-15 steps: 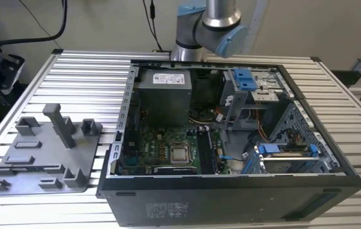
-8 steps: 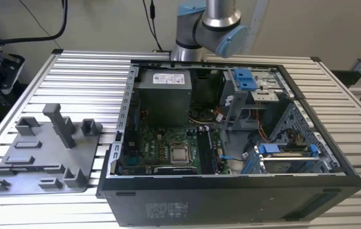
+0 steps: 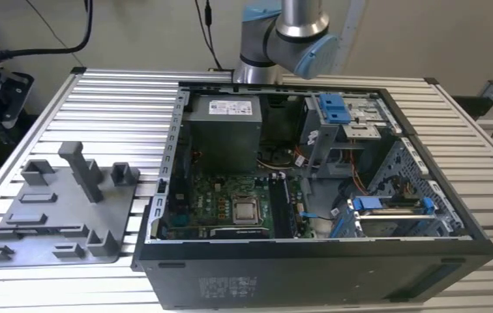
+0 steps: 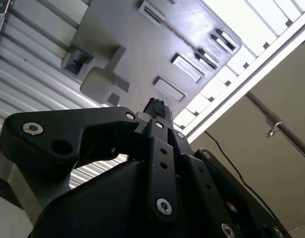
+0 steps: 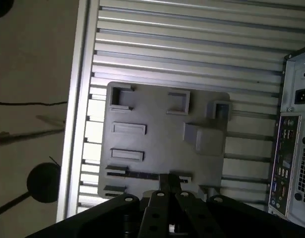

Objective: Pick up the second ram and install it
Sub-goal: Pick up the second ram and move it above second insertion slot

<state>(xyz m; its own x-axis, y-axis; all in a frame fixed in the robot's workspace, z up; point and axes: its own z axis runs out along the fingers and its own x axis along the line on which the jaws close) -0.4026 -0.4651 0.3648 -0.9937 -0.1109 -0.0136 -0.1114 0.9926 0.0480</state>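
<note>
In the exterior view, a ribbed aluminium table (image 3: pixel 116 104) carries an open black metal computer case (image 3: pixel 316 261). Inside it lie a green motherboard, a grey boxy power supply and blue plastic latches. To the exterior view's left of the case lies a matte grey plastic tray (image 3: pixel 98 215) with square upright posts along its far side. The second ram (image 3: pixel 45 228), a thin dark strip, sits on edge in a long slot near the tray's near left corner. The arm (image 3: pixel 285 39), silver tube with grey-blue joints, rises at the far edge of the table.

In the first wrist view, the black gripper (image 5: pixel 170 179) hangs above the tray (image 5: pixel 162 148), apart from it. Its slim fingers are drawn together with nothing visible between them. The second ram (image 5: pixel 135 174) lies in its slot, a flat dark bar. The case's perforated back panel (image 5: pixel 291 148) stands beside the tray.

In the second wrist view, the gripper's (image 4: pixel 154 110) bolted black links converge to a narrow tip. Beyond it are the smooth grey tray (image 4: pixel 132 44) and the table's ribs (image 4: pixel 33 79).
</note>
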